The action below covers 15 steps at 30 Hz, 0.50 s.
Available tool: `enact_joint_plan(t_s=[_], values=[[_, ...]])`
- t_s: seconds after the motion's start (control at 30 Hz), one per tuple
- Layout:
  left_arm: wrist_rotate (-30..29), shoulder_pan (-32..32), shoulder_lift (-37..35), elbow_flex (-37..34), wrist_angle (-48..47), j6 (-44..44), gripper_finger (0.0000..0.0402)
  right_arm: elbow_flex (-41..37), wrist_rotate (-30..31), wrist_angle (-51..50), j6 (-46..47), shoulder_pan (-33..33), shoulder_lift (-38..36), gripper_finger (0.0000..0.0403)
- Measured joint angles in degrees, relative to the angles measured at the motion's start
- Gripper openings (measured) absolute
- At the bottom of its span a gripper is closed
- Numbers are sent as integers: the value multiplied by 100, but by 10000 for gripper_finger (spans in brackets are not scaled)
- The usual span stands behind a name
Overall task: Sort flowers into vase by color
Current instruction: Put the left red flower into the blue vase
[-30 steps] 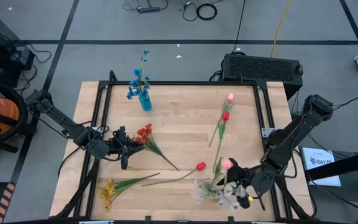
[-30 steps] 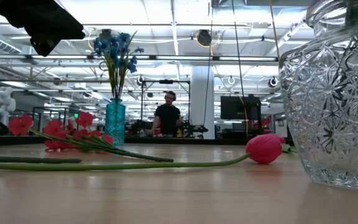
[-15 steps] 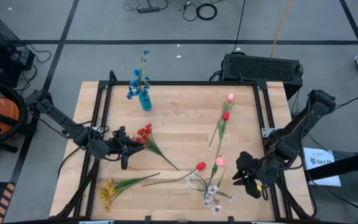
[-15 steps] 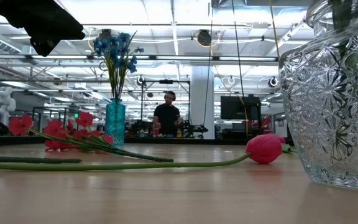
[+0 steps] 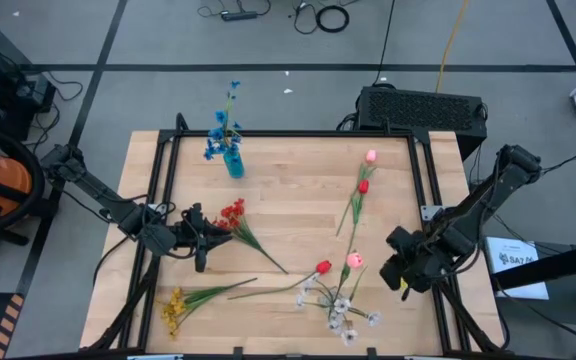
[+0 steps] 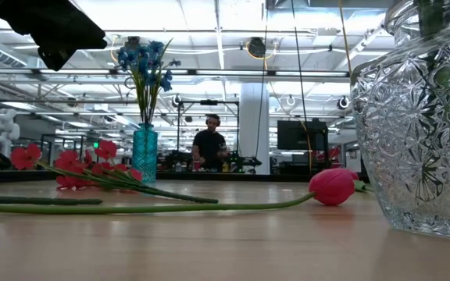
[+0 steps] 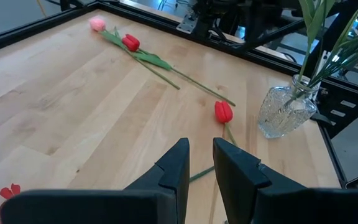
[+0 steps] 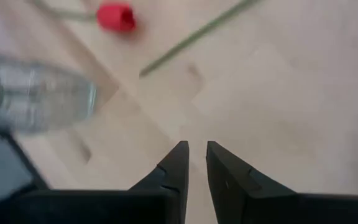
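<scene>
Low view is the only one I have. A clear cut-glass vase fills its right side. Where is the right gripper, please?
Observer: The right gripper hovers near the table's right edge, apart from the clear cut-glass vase, holding nothing.
Operator: What is in that vase?
Observer: Pale white blossoms on green stems spread above it.
Operator: And the left gripper?
Observer: The left gripper waits at the table's left side, near the red cluster flowers, empty.
</scene>
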Motion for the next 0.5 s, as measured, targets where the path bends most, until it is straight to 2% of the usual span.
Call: enact_joint_plan(t_s=[0.13, 0.5], values=[[-131, 0, 2, 0, -2, -248, 77, 0, 777, 123, 240, -97, 149, 45], [-141, 0, 0, 0, 3, -452, 77, 0, 2018, 588, 261, -395, 552, 44]])
